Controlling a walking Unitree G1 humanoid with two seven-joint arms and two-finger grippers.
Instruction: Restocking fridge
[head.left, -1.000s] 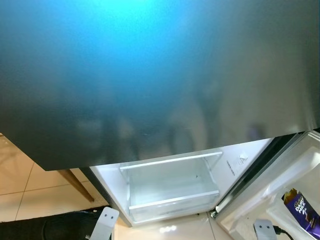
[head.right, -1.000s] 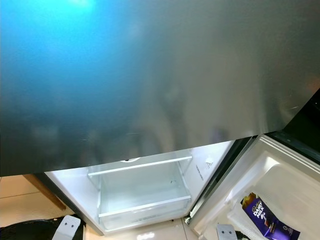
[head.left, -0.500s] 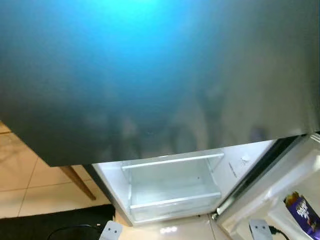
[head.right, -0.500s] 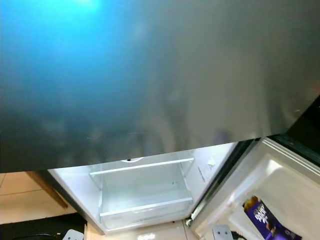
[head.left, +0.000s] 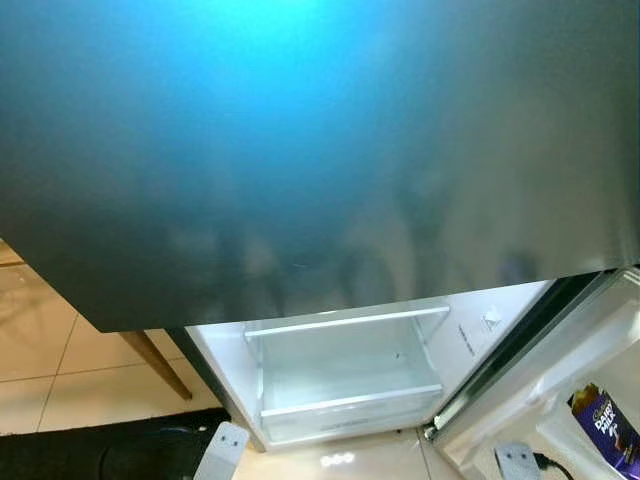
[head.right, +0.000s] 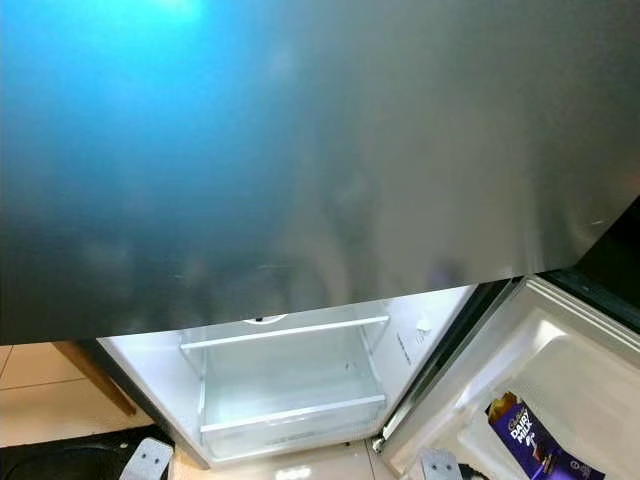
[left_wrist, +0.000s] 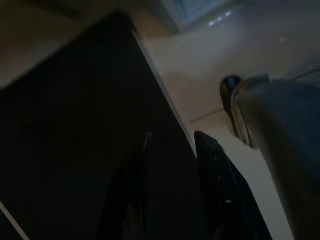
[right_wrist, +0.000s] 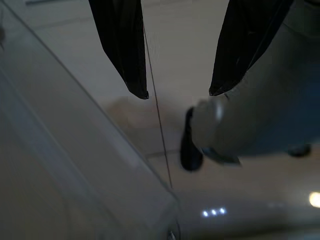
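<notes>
Left eye view: a large dark grey glossy fridge door (head.left: 320, 150) with a blue light reflection takes up the upper part. Below its lower edge the white lit fridge compartment (head.left: 470, 330) stands open. Inside sits a clear plastic drawer bin (head.left: 345, 385); nothing can be made out in it. Right of the compartment, the white inner door shelf (head.right: 560, 400) of the open lower door holds one purple chocolate packet (head.right: 530, 440), lying tilted in the shelf pocket. Left of the compartment: beige floor tiles (head.left: 40, 370), a slanted brown wooden leg (head.left: 155, 365) and a black mat (head.left: 110, 450) at the bottom edge.

Left arm's silver wrist plate (head.left: 222, 452) is low, just in front of the compartment's left corner. Left wrist view is dark; left pincer (left_wrist: 170, 150) hangs over the mat edge, fingers set narrowly apart, holding nothing. Right arm's plate (head.left: 518, 462) sits low beside the door shelf. Right wrist view: right pincer (right_wrist: 177, 92) over pale floor next to the white door edge, fingers spread wide, nothing between them.

Against the frame half a second ago: left wrist plate sits slightly higher and more visible; the packet, the drawer bin and the door are unchanged apart from a small camera shift.
</notes>
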